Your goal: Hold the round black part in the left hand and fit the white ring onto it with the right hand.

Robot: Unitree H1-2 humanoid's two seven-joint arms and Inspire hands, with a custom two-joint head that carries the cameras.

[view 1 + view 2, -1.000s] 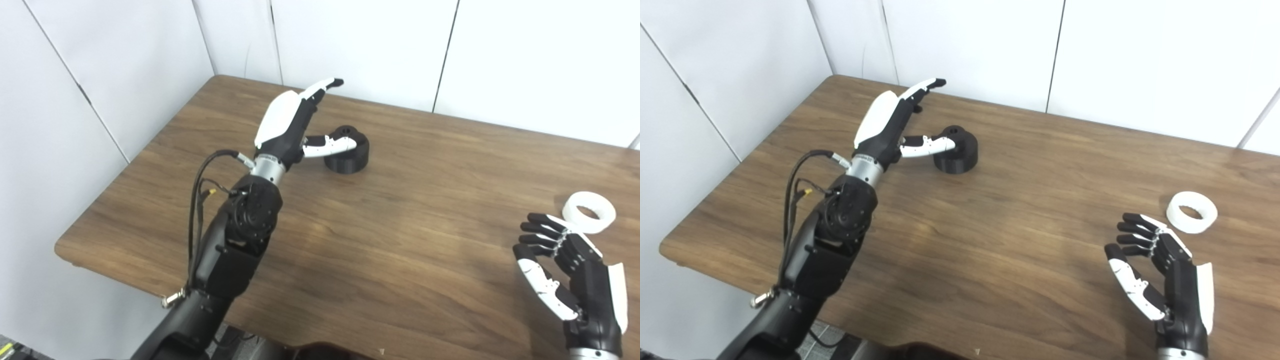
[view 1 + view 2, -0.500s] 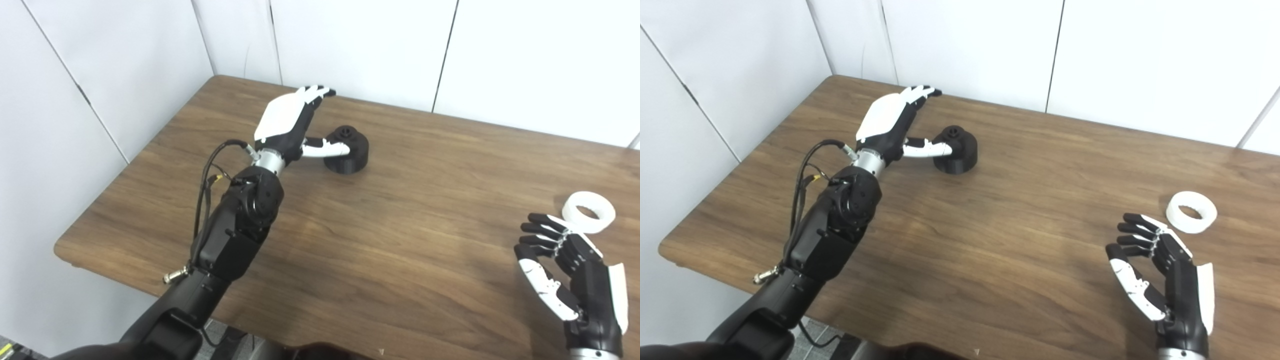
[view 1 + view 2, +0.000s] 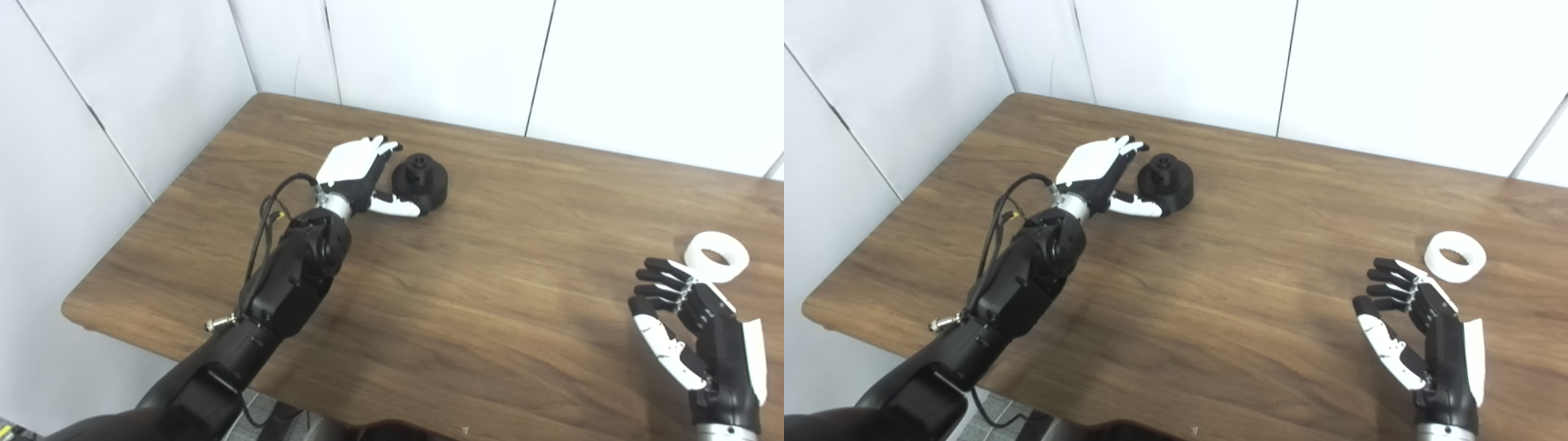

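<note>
Left eye view shows the left hand (image 3: 358, 173) low at the upper middle of the frame, set against the left side of the round black part (image 3: 421, 183). Its fingers (image 3: 381, 147) are spread behind the part and its thumb (image 3: 398, 208) lies along the near side, so the hand cups the part loosely; whether it truly grips cannot be told, and the fingers look apart. One second ago this hand stood much higher, fingers pointing up toward the wall with only the thumb across the part. Half a second ago it had already dropped partway. Now the wrist has come down close to the bench (image 3: 465, 294) and the palm has turned toward the part. The part itself still stands upright, its top face with the small centre hub no longer covered by the thumb, and it remains on the wood at about the same spot.

At the lower right of the frame the right hand (image 3: 695, 327) hangs above the bench with palm facing left, fingers curled but spread, grasping nothing. It has kept the same pose through all three moments. The white ring (image 3: 718, 264) lies flat on the bench just beyond its fingertips, apart from them and unmoved. The whole picture has shifted slightly, so the camera has moved a little.
</note>
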